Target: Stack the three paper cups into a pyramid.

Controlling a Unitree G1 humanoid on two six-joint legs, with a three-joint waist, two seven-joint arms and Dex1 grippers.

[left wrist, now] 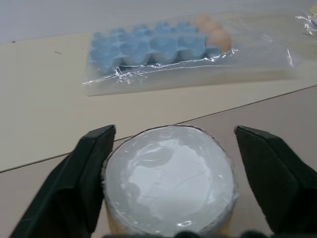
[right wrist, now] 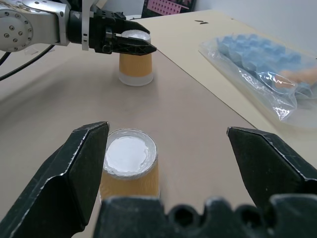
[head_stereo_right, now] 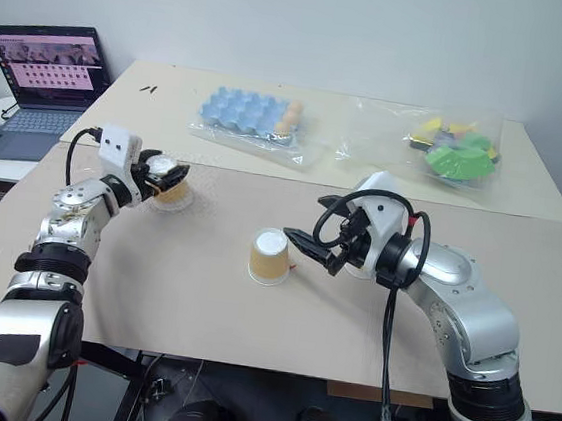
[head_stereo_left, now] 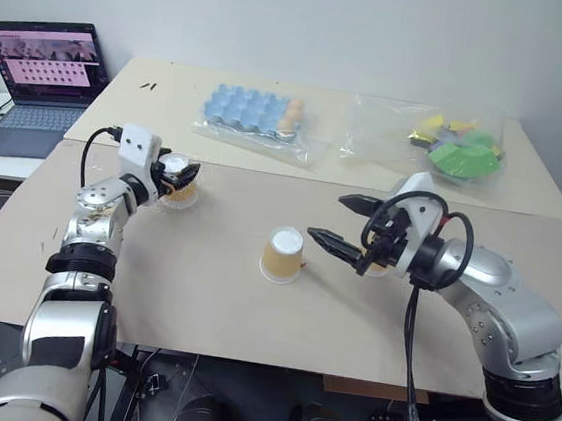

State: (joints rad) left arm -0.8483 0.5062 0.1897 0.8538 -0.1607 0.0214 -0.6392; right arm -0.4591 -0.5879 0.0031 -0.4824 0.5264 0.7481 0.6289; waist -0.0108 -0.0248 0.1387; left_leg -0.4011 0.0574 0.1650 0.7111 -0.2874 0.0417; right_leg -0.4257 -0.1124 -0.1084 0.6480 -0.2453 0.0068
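- On the tan counter (head_stereo_left: pixel 202 293), a small tapered paper cup with tan-orange sides and a white base (head_stereo_left: pixel 283 254) is standing upside down near the middle.
- A second, identical upside-down cup (head_stereo_left: pixel 177 184) is sitting well to its left, nearer the far half of the counter.
- The left claw (head_stereo_left: pixel 177 173) is reaching level around this second cup; in the left wrist view one black finger (left wrist: pixel 84 173) is pressing against the cup's side while the other is standing slightly off it, so a firm grip cannot be confirmed.
- The right claw (head_stereo_left: pixel 342 223) is hovering just right of the middle cup, its black fingers (right wrist: pixel 74 173) spread wide and holding nothing.
- Behind the cups, a blue egg tray in clear plastic wrap (head_stereo_left: pixel 256 112) is lying on the far counter.
- A clear bag of green and yellow pieces (head_stereo_left: pixel 458 149) is resting to its right.
- An open laptop (head_stereo_left: pixel 38 79) is sitting at the far left.
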